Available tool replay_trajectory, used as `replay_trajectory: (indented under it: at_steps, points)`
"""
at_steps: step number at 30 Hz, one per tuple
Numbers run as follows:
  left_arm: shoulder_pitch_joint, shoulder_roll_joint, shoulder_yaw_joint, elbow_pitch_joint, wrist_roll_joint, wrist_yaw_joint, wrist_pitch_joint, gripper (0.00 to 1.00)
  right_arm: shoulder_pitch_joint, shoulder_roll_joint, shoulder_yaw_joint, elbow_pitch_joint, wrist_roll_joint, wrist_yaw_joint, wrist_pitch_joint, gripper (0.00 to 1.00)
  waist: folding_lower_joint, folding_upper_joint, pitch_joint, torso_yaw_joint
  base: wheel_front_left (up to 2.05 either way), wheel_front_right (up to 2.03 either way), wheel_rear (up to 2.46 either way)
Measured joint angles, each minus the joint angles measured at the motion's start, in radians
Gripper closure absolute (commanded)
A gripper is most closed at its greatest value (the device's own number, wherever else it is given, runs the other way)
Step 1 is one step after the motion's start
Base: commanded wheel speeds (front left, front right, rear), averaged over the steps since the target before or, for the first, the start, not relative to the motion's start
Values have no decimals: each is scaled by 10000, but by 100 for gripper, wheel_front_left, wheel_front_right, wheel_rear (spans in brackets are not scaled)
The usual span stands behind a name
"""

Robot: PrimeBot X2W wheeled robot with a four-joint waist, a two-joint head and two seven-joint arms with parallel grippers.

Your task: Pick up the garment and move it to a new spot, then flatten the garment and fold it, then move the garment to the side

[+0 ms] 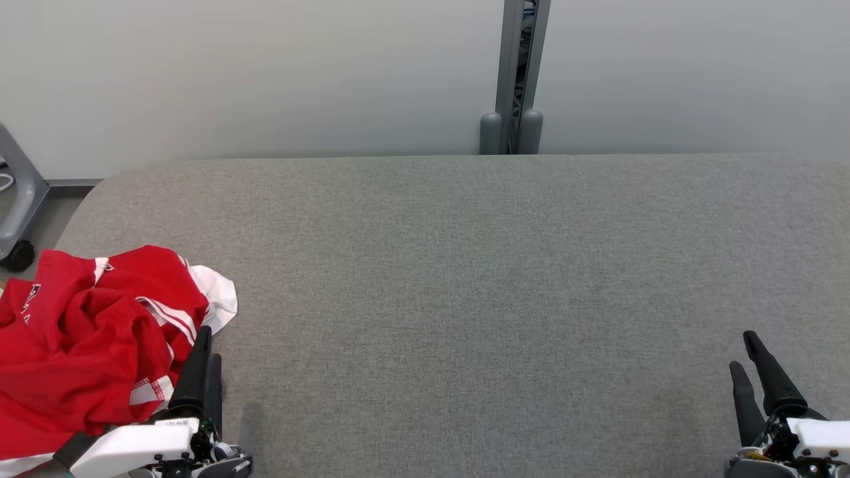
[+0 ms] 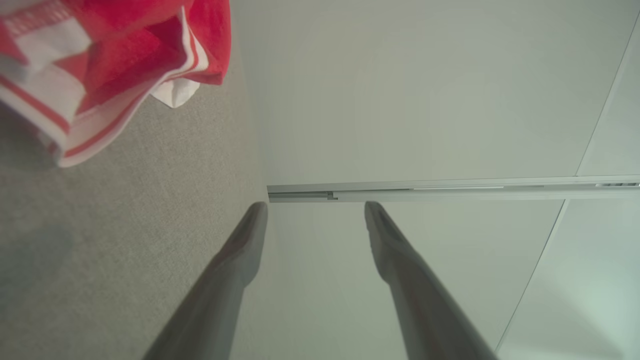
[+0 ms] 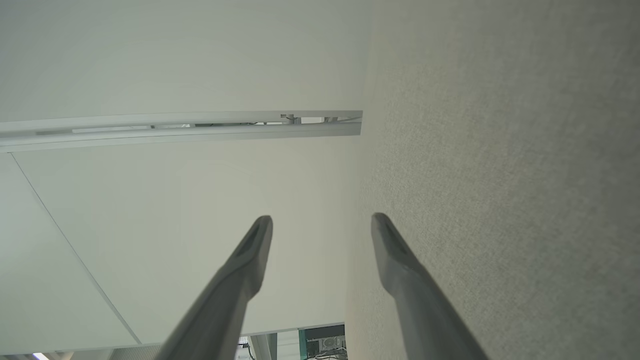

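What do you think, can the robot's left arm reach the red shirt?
Probably yes. The left gripper is open right beside the crumpled red shirt on the grey table, with nothing between them.

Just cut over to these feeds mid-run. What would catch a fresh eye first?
The crumpled red and white garment stands out, heaped at the near left corner of the grey fabric-covered table. The left gripper sits right beside the garment's edge with its fingers apart, holding nothing. The right gripper, also open, is far off at the near right.
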Motion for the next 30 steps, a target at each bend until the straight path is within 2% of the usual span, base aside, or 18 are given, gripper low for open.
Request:
replay_trajectory:
  at_steps: [14, 30]
  points:
    - [0, 10, 407, -222, 579, 0, -556, 0, -66, -27, 150, -253, -1078, 2, -757, 0, 0, 0, -73, -80, 0, 0, 0]
    - [-189, 50, 1009, -1005, 2608, 0, -1103, 0, -474, -75, -50, -1047, -4556, 2, -1478, 0, -1, 0, -46, -230, 0, 0, 0]
